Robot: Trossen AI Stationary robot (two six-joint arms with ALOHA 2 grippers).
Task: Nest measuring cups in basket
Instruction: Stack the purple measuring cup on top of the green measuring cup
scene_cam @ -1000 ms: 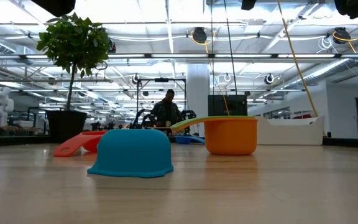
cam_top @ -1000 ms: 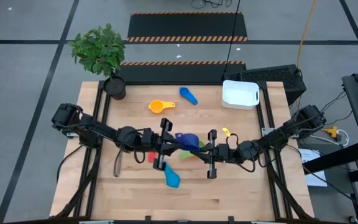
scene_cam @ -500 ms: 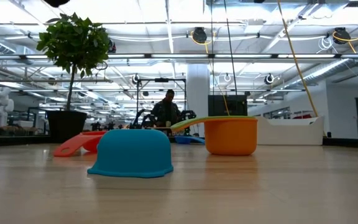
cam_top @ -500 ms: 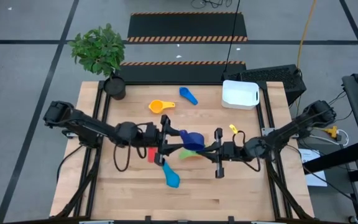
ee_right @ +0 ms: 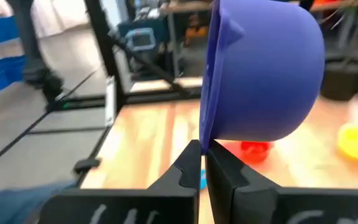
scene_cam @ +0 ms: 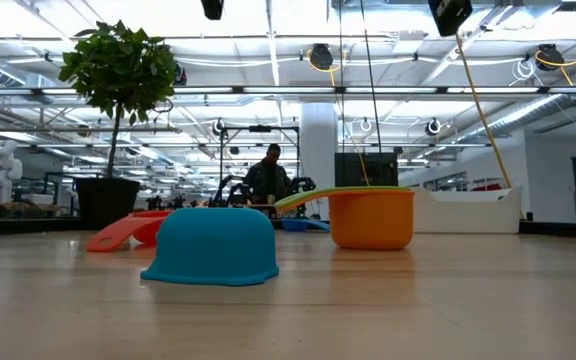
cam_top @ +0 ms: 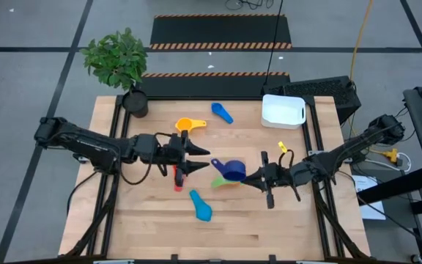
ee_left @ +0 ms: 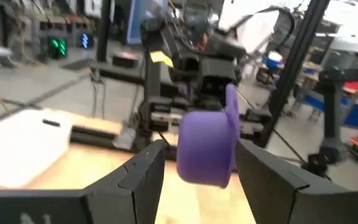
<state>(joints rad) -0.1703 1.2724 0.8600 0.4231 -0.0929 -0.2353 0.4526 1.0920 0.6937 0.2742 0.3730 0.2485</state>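
Note:
A navy measuring cup (cam_top: 230,170) hangs above the table's middle, over a green cup (cam_top: 221,182), with my right gripper (cam_top: 250,178) shut on it. My left gripper (cam_top: 202,161) points level at the cup from the left. It is open, and its fingers (ee_left: 146,169) stand just short of the cup (ee_left: 205,148). On the table lie a red cup (cam_top: 178,179), an upturned light blue cup (cam_top: 202,207), an orange cup (cam_top: 188,125), a mid blue cup (cam_top: 222,112) and a yellow cup (cam_top: 283,149). The white basket (cam_top: 283,111) stands at the far right. My right gripper pinches the navy cup's rim between its two shut fingers (ee_right: 188,167). The fingers come nearly level from the table's right side. The cup is lifted clear of the table and tilted, its bowl (ee_right: 263,74) beyond the fingertips.
A potted plant (cam_top: 132,101) stands at the table's far left corner. In the low view the light blue cup (scene_cam: 214,246) sits nearest, with the orange cup (scene_cam: 371,218) and the red cup (scene_cam: 126,229) behind it. A person shows in the room beyond.
Both grippers have sunk a little and tipped up from pointing down to about level. My left gripper has drawn back toward the table's left edge and now stands clear of the navy cup. My right gripper has carried the cup a little toward the right edge.

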